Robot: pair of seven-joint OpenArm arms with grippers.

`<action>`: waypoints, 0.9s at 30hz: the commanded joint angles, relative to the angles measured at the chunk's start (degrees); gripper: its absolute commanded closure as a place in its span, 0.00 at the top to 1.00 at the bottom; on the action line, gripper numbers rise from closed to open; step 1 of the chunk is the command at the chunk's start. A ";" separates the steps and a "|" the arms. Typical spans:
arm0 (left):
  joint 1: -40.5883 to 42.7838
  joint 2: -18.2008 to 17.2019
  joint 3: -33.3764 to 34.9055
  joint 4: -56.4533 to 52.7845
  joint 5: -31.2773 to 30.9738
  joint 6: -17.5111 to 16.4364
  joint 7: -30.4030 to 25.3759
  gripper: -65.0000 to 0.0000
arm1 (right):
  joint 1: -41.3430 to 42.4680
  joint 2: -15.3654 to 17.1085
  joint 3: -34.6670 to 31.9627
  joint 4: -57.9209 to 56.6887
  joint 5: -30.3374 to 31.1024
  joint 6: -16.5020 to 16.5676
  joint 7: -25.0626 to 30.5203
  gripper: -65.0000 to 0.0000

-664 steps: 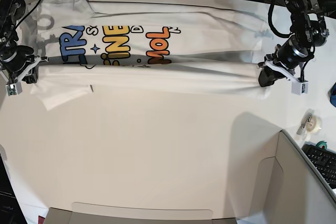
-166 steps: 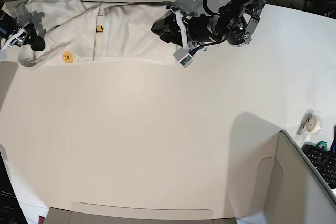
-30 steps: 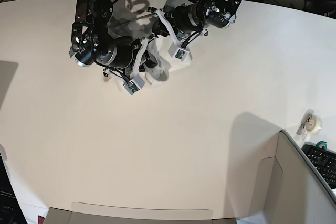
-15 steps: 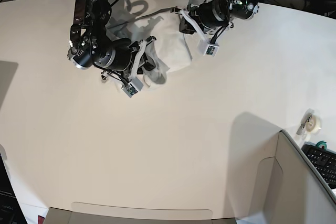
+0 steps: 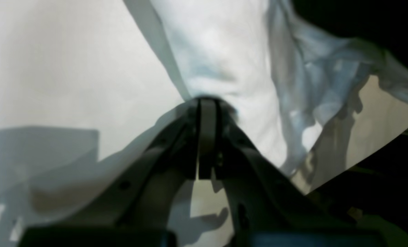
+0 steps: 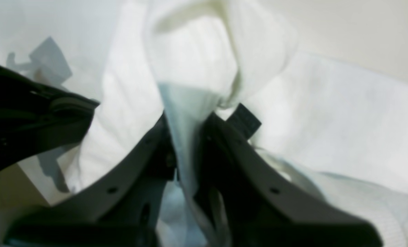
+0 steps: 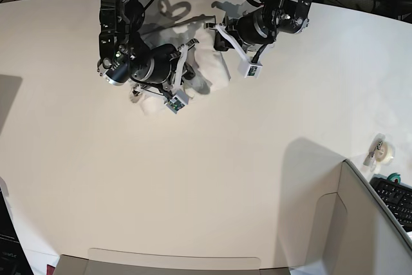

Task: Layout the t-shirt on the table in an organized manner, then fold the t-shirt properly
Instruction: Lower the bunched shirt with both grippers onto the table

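The t-shirt (image 7: 209, 69) lies bunched between both arms at the table's (image 7: 193, 185) far side. The right gripper (image 6: 186, 151) pinches a fold; the left gripper (image 5: 207, 103) is pressed together at the cloth's edge.

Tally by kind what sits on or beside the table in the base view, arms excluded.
White cotton t-shirt, bunched: 1
Roll of clear tape: 1
Black keyboard: 1
Grey-beige partition panel: 1
Teal ring: 1
Black device at the lower left edge: 1
Total: at least 6

Most of the t-shirt (image 7: 215, 69) was hidden beneath both arms, its print unseen, both wrist views were blurred, keyboard (image 7: 398, 199) was cut off at the edge.
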 commanded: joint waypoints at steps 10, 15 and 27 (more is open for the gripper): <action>0.41 -0.39 0.09 -0.11 2.20 0.91 1.50 0.00 | 2.32 -0.17 -1.01 0.70 0.80 -0.13 0.98 0.06; 0.41 -0.39 0.18 -0.11 2.20 0.91 1.41 0.00 | 2.32 -0.25 -1.01 0.79 0.80 -0.13 0.98 0.32; 0.33 -0.48 0.09 -0.20 2.20 0.91 1.41 0.00 | 3.82 -0.34 -4.18 1.14 8.89 0.31 1.07 0.53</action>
